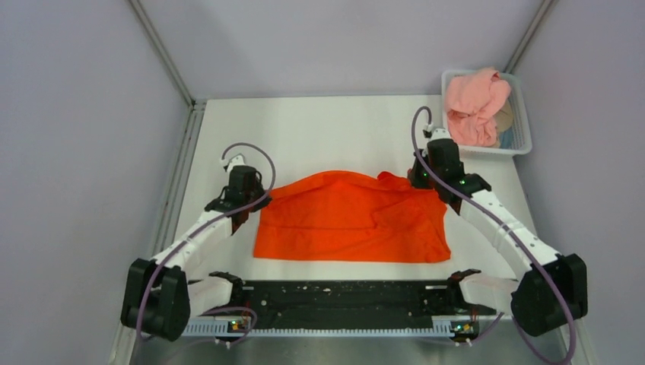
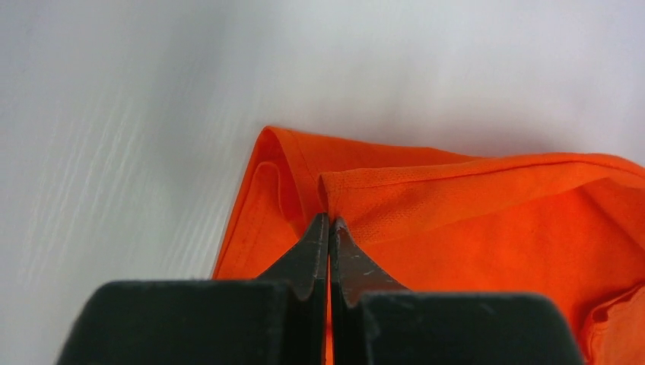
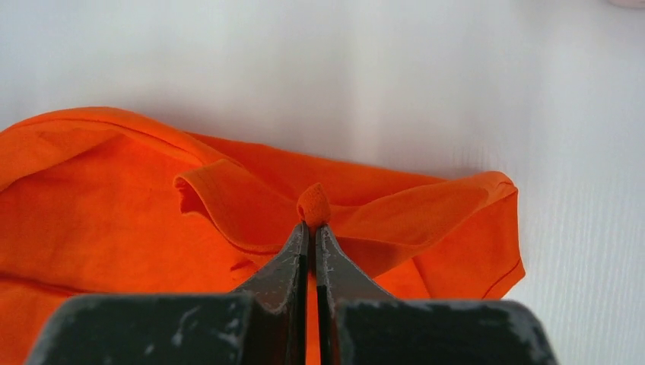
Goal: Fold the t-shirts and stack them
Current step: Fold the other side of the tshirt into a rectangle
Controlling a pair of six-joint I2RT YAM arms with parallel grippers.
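White table, most of it bare. Orange-red t-shirt lies across the middle of the table between the two arms, near edge straight and flat, far edge humped and rumpled, esp. toward the right. It looks doubled over into a wide band, sleeves not clearly visible, so probably mid-fold, not a finished packet; how many folds are in, can't tell. White mesh basket sits at the far right corner of the table, well apart from the orange shirt. Pale pink t-shirt is bunched inside the basket, spilling over the rim, not folded, not laid out. So by my read: first shirt partly done, second shirt untouched, no stack yet; left to do is finish the orange one, pull the pink one out, fold it, stack the two. Left gripper is at the far left corner of the orange shirt, fingers pressed together with cloth caught between the tips, right at a stitched hem edge where layers overlap. Right gripper is at the far right end, fingers likewise closed, pinching a small nub of orange fabric that pokes out past the tips, beside a curled hem. Both grips are on the far edge, lifted above the table.
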